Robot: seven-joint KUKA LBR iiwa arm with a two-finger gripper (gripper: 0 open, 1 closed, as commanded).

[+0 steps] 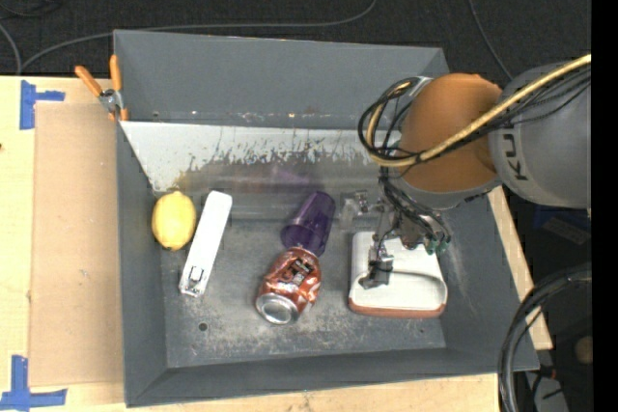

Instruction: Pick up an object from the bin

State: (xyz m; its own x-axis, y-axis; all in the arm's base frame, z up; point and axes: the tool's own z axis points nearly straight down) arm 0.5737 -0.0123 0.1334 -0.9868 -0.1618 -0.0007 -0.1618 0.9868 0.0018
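Note:
My gripper (379, 267) hangs low in the right part of the bin, under the arm's orange cover. It is right over the left end of a flat white thing with a red-brown rim (413, 290) that lies on the bin floor; whether it touches that thing I cannot tell. To the left lies a crushed red soda can (289, 286), its open end facing the front. A purple cup (309, 220) lies on its side just behind the can.
A yellow lemon (174, 220) sits at the far left, with a long white stapler-like thing (206, 243) beside it. The arm and its cables hang over the bin's back right corner.

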